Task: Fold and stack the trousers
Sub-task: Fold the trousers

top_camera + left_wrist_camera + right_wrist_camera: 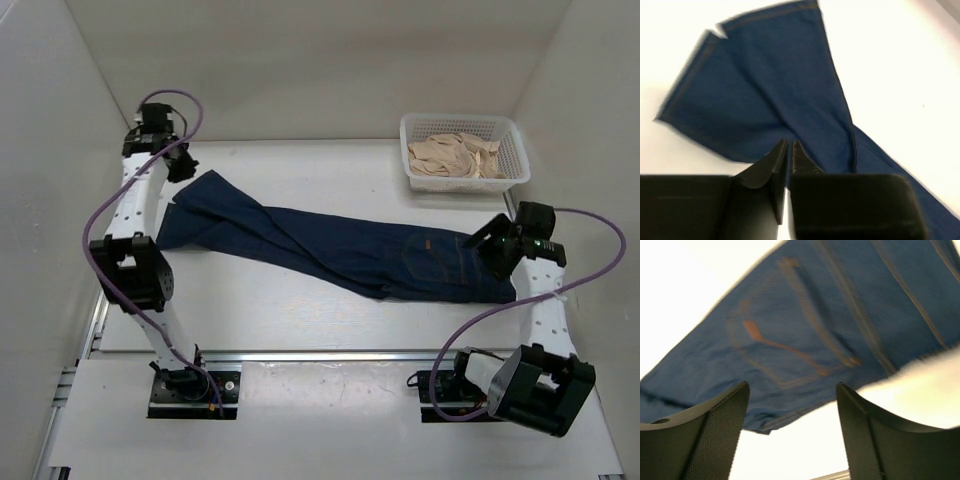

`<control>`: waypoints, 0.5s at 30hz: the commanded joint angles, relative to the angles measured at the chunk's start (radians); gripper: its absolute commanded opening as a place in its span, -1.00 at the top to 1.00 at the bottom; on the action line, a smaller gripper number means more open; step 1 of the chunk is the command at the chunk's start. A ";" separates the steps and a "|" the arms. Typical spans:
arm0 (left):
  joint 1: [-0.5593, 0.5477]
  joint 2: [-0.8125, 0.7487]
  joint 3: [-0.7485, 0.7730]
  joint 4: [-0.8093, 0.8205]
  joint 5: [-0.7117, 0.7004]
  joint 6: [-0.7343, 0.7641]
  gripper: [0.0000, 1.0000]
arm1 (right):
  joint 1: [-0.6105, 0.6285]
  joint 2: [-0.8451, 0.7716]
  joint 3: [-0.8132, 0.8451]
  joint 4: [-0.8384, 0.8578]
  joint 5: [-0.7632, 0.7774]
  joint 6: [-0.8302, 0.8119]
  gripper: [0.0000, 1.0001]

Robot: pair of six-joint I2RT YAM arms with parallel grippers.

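The dark navy trousers (330,250) lie flat across the table, leg ends at the far left and waistband at the right. My left gripper (180,165) hovers over the leg ends; in the left wrist view its fingers (788,142) are shut with only a slit between them and nothing in it, above the two hems (775,85). My right gripper (487,243) is at the waistband end. In the right wrist view it (792,387) stands open over the seat of the trousers (830,315), with a stitched back pocket (790,340) just ahead and bare table between the fingers.
A white mesh basket (465,120) holding beige cloth (455,155) stands at the back right. White walls enclose the table on the left, back and right. A metal rail (330,355) runs along the near edge by the arm bases.
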 commanded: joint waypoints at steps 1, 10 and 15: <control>-0.062 0.147 0.083 -0.068 -0.009 0.001 0.52 | 0.096 0.065 0.150 0.061 -0.075 -0.117 -0.47; -0.212 0.565 0.647 -0.218 -0.127 -0.048 -0.13 | 0.307 0.292 0.318 0.051 -0.065 -0.176 -0.03; -0.234 0.721 0.763 -0.246 -0.167 -0.066 -0.55 | 0.338 0.317 0.318 0.051 -0.056 -0.176 -0.08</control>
